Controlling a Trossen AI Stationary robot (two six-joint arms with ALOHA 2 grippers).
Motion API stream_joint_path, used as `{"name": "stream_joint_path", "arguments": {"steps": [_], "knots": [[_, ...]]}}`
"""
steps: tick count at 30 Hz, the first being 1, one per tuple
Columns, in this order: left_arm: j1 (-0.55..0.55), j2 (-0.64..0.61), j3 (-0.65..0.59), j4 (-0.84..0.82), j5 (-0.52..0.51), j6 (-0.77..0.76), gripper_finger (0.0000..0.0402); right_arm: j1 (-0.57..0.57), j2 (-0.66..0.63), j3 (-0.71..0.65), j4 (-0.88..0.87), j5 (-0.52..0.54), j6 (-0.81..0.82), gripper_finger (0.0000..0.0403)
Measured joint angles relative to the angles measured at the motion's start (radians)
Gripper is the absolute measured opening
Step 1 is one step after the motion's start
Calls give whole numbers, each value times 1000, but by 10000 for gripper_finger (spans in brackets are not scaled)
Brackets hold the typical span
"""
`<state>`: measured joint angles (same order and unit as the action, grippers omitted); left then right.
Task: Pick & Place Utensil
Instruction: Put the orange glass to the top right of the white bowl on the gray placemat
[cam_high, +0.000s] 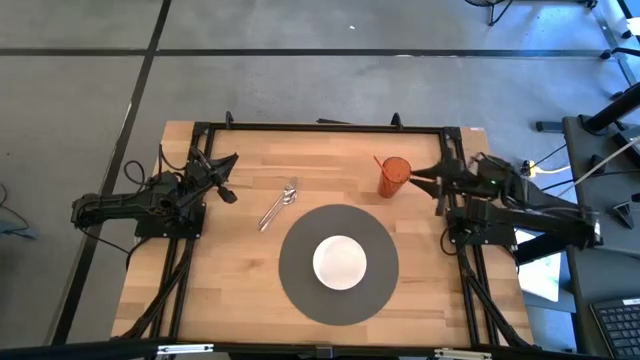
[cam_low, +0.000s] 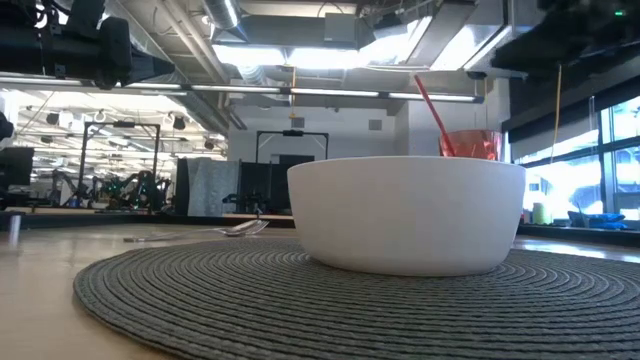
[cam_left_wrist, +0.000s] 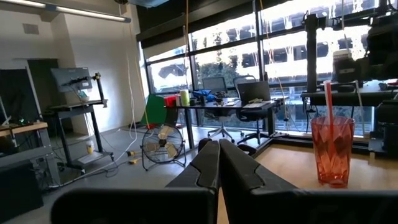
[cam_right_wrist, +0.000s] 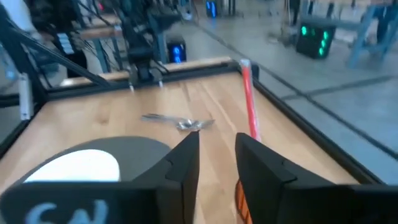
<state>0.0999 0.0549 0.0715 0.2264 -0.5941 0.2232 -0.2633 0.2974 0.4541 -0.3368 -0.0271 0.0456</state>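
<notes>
- So far, nothing is done, we judge: the spoon (cam_high: 278, 205) lies flat on the bare surface (cam_high: 230, 290), between the left hand (cam_high: 226, 176) and the mat (cam_high: 338, 262), untouched.
- Left hand: fingers pressed together, empty, raised at the left edge.
- Right hand (cam_high: 419, 177): fingers slightly spread, empty, just beside the cup (cam_high: 394, 176).
- Left to do: grasp, carry, place; the bowl (cam_high: 340, 262) is our guess.
- Materials: spoon shiny metal, thin; bowl smooth white, round; mat grey, woven, circular; cup translucent red with straw; surface pale wood planks.

A round grey woven placemat (cam_high: 300, 290) lies on the wooden desk (cam_high: 225, 280), with a white bowl (cam_high: 340, 262) at its centre. An orange translucent cup (cam_high: 394, 177) holding a red straw (cam_low: 432, 113) stands upright beyond the placemat.
</notes>
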Motion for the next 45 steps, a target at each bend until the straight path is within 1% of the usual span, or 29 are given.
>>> {"name": "stream_joint_path", "arguments": {"steps": [4, 6, 9, 10, 12, 18, 25, 33, 40, 45], "knots": [[0, 0, 0, 0, 0, -2, 5, 22, -100, -81, 94, -3, 0, 71], [0, 0, 0, 0, 0, -3, 5, 28, -148, -129, 180, -9, 14, 51], [0, 0, 0, 0, 0, -3, 5, 28, -209, -202, 321, -70, 37, 14], [0, 0, 0, 0, 0, -3, 6, 28, -225, -227, 348, -79, 41, 8], [0, 0, 0, 0, 0, -3, 6, 28, -248, -272, 382, -75, 50, 8], [0, 0, 0, 0, 0, -3, 6, 27, -268, -342, 413, 34, 24, 4], [0, 0, 0, 0, 0, -2, 6, 27, -265, -363, 411, 35, -5, 15], [0, 0, 0, 0, 0, -16, 6, 27, -264, -363, 413, 34, -3, 4], [0, 0, 0, 0, 0, -15, 6, 27, -264, -363, 414, 35, -23, 18], [0, 0, 0, 0, 0, -11, 6, 27, -264, -363, 413, 35, -21, 11]]}}
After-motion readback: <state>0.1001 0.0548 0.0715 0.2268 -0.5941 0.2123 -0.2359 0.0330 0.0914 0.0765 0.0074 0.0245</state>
